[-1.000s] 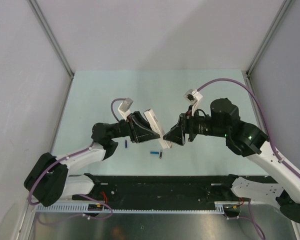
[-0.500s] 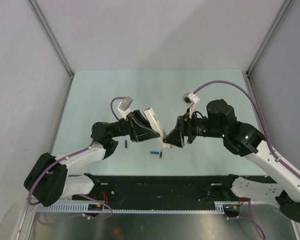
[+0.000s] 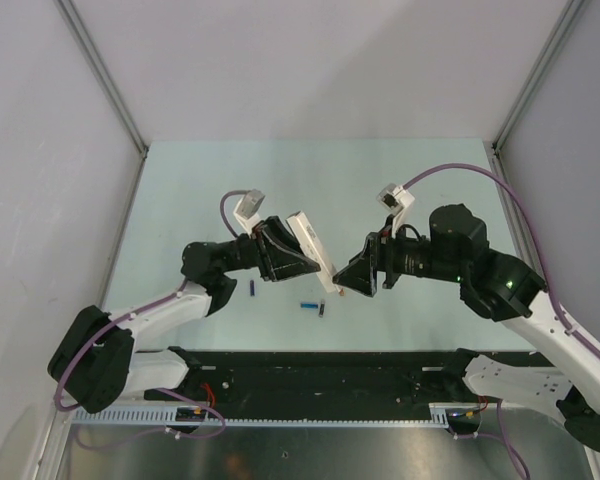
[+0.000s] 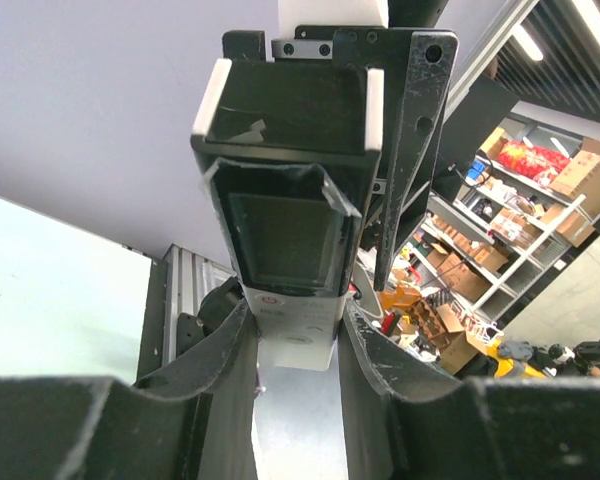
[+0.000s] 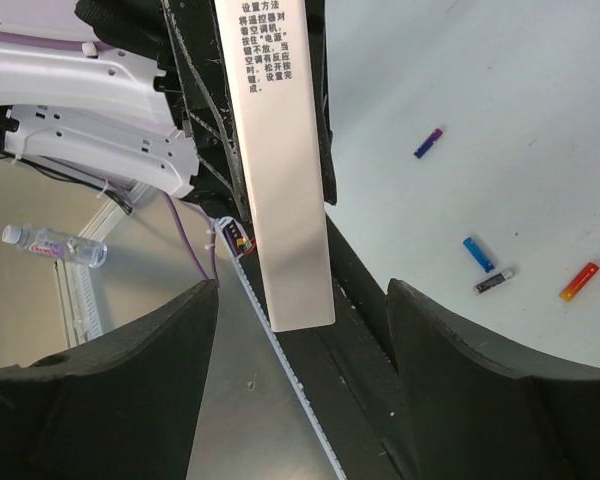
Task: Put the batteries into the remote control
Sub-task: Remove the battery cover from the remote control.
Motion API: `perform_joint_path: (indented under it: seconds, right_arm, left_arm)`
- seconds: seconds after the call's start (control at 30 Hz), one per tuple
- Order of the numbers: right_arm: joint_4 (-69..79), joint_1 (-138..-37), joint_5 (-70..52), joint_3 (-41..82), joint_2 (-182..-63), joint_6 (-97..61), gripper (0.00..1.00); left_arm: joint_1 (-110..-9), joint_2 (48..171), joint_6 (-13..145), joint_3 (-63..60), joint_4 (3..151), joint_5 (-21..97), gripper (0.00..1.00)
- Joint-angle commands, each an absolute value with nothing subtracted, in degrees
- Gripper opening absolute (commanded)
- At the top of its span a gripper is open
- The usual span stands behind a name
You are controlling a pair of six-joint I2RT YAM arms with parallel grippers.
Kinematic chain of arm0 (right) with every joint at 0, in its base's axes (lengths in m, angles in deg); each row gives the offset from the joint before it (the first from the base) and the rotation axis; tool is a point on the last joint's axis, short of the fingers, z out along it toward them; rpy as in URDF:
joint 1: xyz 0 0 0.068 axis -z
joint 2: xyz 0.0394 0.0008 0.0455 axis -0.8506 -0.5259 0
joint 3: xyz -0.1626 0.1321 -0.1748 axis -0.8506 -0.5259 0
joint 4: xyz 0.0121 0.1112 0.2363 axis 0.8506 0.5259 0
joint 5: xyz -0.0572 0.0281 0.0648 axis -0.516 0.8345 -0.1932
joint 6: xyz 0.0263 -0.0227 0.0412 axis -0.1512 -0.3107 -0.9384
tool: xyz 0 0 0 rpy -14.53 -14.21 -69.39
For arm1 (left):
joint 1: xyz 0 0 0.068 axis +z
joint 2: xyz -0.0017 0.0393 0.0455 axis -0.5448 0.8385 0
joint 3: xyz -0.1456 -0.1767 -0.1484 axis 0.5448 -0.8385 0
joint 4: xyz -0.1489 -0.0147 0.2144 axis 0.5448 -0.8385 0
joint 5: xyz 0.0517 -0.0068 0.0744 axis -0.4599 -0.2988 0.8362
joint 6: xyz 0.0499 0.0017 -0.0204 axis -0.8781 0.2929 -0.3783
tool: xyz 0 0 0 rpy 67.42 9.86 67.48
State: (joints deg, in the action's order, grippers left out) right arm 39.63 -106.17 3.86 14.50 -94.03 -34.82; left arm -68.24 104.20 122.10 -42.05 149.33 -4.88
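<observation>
currently remote control (image 3: 311, 250) is off table (image 3: 200, 190), clamped in left gripper (image 3: 300, 256). long axis runs 11 to 5 o'clock in top view, free end at 5. right gripper (image 3: 352, 281) is at 2 to 3 o'clock of that end, jaws apart, straddling it in right wrist view; i judge no contact yet. batteries (image 3: 307, 304) lie loose on table toward 6 o'clock, in neither gripper. dark recess (image 4: 280, 235) shows in left wrist view; i cannot tell if bay is open.
</observation>
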Motion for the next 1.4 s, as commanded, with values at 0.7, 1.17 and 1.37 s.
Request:
perform_joint_path:
  seconds: [0.7,1.17,1.37]
  right_arm:
    - [35.72,-106.26,1.48,14.71,-91.99,-36.41,0.73]
    - [34.58,-106.44,0.25,14.62,-91.55,-37.55,0.73]
    - [34.58,-106.53,-2.3,14.71,-91.38,-37.64,0.73]
  left_arm:
    - [-65.62,99.77,124.43,-40.34,170.83,-6.08,0.0]
    - [-64.04,98.1,124.78,-41.13,170.83,-5.99,0.0]
    - [-63.6,97.31,124.96,-41.48,170.83,-6.08,0.0]
